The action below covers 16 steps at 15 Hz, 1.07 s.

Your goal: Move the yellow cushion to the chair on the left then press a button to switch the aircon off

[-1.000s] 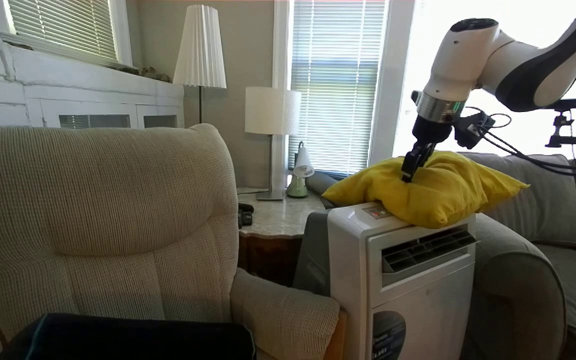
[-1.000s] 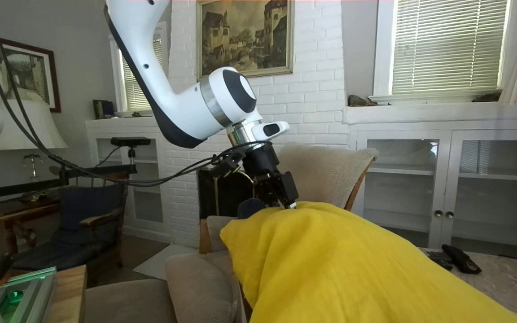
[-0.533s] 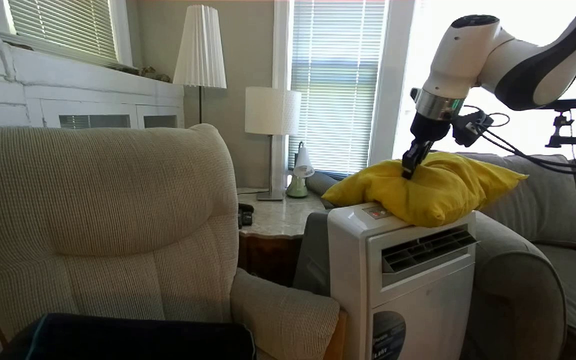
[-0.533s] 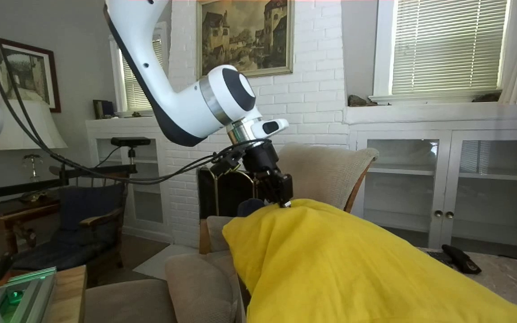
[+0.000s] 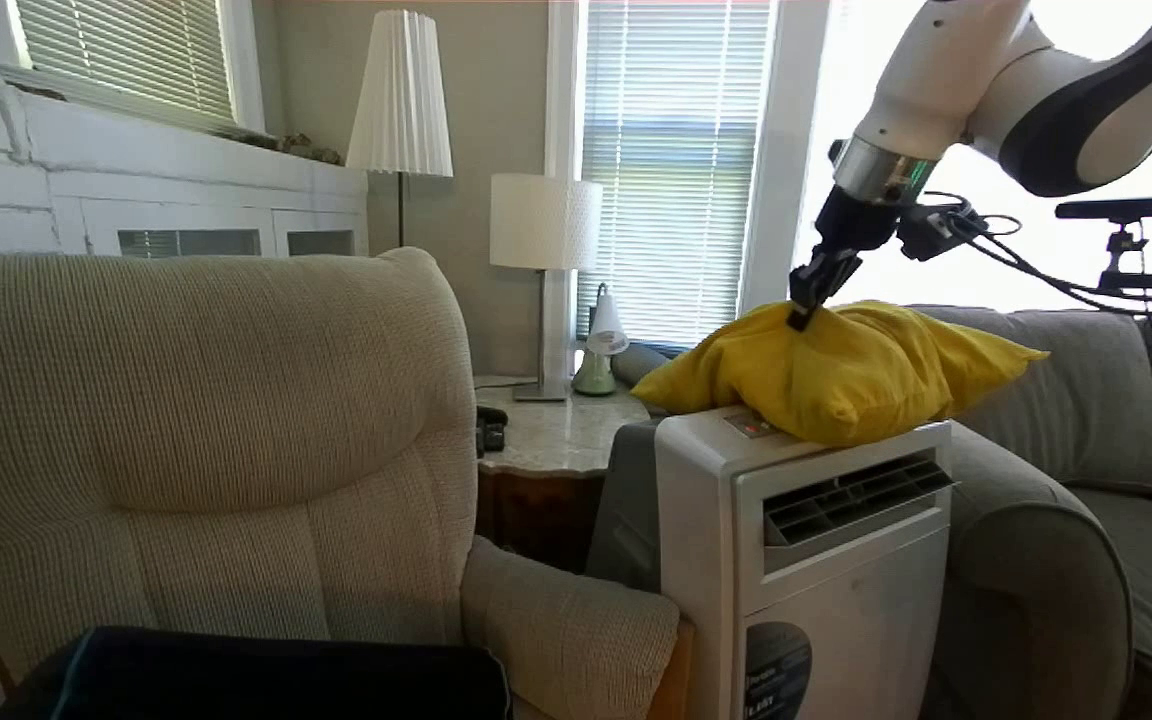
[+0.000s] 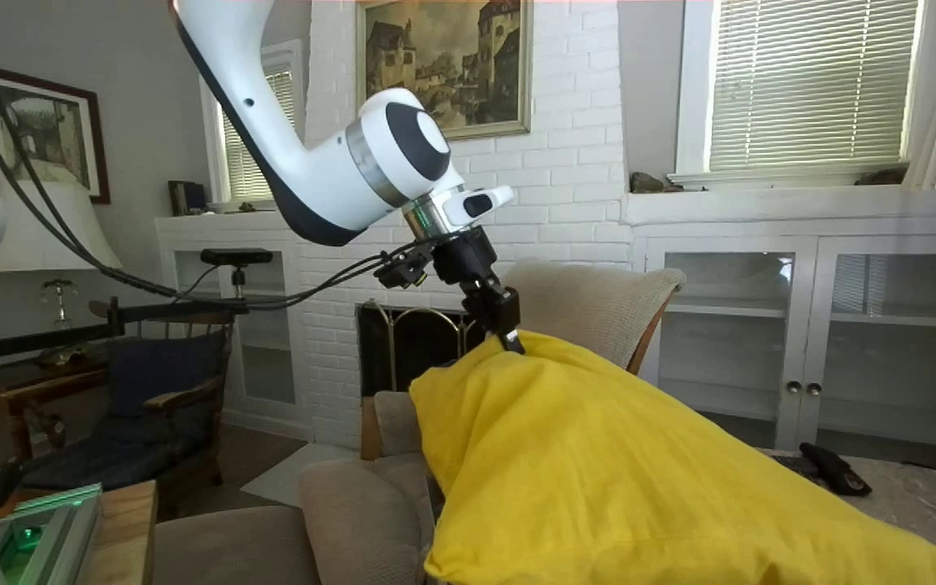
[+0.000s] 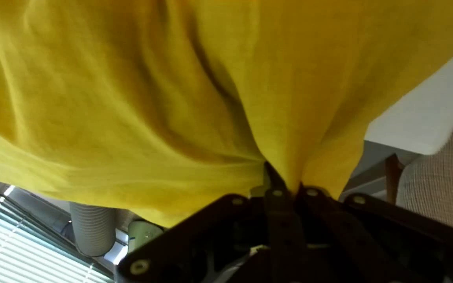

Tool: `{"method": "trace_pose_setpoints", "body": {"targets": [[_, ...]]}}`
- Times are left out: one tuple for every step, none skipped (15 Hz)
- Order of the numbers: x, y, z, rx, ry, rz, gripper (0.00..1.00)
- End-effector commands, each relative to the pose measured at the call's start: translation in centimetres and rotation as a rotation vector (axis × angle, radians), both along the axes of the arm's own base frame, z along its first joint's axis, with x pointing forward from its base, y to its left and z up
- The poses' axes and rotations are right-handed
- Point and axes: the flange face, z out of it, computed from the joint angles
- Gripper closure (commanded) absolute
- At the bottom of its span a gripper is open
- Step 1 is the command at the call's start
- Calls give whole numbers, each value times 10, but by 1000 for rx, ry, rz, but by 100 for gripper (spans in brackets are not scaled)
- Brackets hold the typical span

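My gripper (image 5: pixel 799 318) is shut on a pinched fold of the yellow cushion (image 5: pixel 861 380). Fabric bunches between the fingertips in the wrist view, where the cushion (image 7: pixel 124 110) fills most of the picture. The cushion's underside still lies over the top of the white aircon (image 5: pixel 841 620). Near the aircon's top corner a small control panel (image 5: pixel 751 425) with a red light shows beside the cushion's edge. To the left in that exterior view stands the cream chair (image 5: pixel 276 400), and its back (image 6: pixel 578 305) rises behind the gripper (image 6: pixel 513 345) in an exterior view.
A black cloth-like item (image 5: pixel 266 675) lies on the chair's seat. Between chair and aircon, a marble-topped table (image 5: pixel 561 435) carries a lamp (image 5: pixel 546 220) and a phone (image 5: pixel 491 430). The grey sofa (image 5: pixel 1036 560) stands right behind the aircon.
The jaws have closed on the cushion's fabric. The gripper has risen, drawing a peak of cloth upward and shifting the cushion slightly left in the exterior view with the aircon.
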Motion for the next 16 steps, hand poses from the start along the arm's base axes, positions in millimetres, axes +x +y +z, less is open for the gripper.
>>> {"method": "trace_pose_setpoints", "body": {"targets": [[-13,29,41,97,-126,1,100],[-15,40,53,122,-163,20,100],[-16,52,63,143,-193,44,100],[-17,66,73,160,-223,77,100],[-18,80,82,179,-248,104,100],[-20,96,91,196,-270,140,100],[-22,111,97,214,-288,172,100],[-24,128,103,232,-302,209,100],[-27,143,108,245,-314,243,100],[-29,160,112,257,-323,283,100],[-32,175,116,265,-332,322,100],[-35,191,117,275,-335,363,100],[-38,203,120,278,-341,395,100],[-41,217,120,286,-340,427,100],[-44,228,120,295,-339,454,100],[-47,241,119,304,-338,486,100]]}}
